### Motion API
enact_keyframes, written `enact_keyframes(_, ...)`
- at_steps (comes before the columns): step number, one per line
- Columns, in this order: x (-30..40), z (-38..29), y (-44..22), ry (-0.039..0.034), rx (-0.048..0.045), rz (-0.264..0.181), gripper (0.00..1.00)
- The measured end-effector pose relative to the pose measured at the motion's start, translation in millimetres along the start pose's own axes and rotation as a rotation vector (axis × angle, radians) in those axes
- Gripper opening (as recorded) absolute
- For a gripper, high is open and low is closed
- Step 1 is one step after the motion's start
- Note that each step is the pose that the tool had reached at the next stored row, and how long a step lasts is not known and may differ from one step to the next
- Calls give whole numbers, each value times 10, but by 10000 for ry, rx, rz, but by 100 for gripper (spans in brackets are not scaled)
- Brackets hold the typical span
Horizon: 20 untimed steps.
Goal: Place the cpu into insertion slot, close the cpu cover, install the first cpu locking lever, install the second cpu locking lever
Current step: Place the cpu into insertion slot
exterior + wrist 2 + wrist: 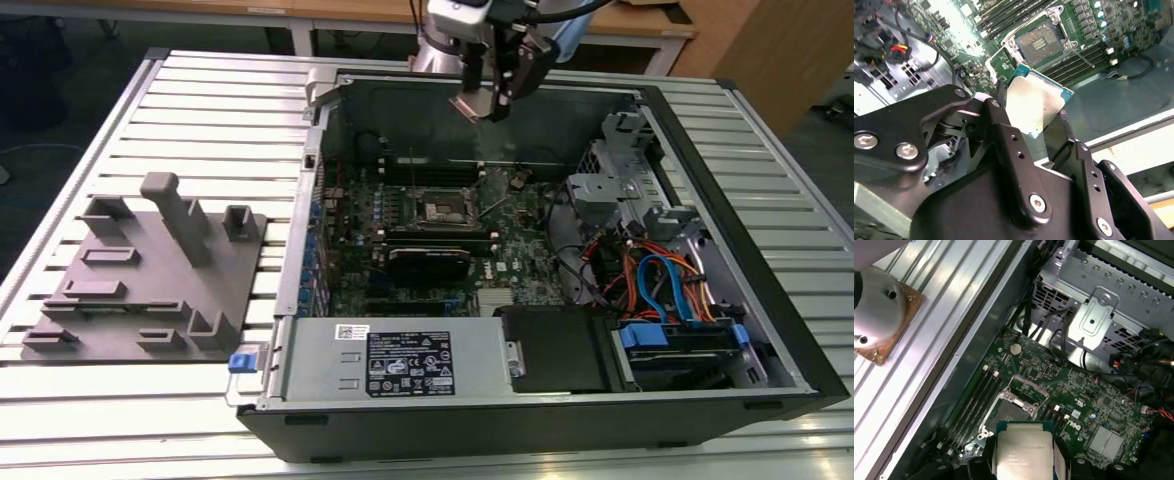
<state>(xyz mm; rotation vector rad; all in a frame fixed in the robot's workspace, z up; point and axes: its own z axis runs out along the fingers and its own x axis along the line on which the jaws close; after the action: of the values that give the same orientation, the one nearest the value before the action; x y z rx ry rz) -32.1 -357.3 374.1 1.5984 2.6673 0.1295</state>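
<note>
The exterior view has the gripper (497, 98) above the case's (747, 330) far wall, well apart from the insertion slot (441, 208); the second wrist view shows its fingers (1060, 131) clamping the tilted cpu (1036, 102) by its edges; the first wrist view shows the chip short of the socket, so I judge that a skewed seating could damage the contacts.

Slatted aluminium table (200, 110), bright under the lights!
A wooden desk (360, 12) runs along the far edge, a wooden cabinet (763, 50) at the exterior view's right, grey floor (821, 160) beside it.
</note>
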Motion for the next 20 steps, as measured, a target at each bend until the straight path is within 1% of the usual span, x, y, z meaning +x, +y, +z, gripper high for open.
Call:
enact_keyframes(2, 0, 1, 0, -25, -3, 259, 54)
enact_keyframes(4, 0, 1, 0, -33, -4, 346, 54)
enact_keyframes(20, 0, 1, 0, -33, -5, 357, 54)
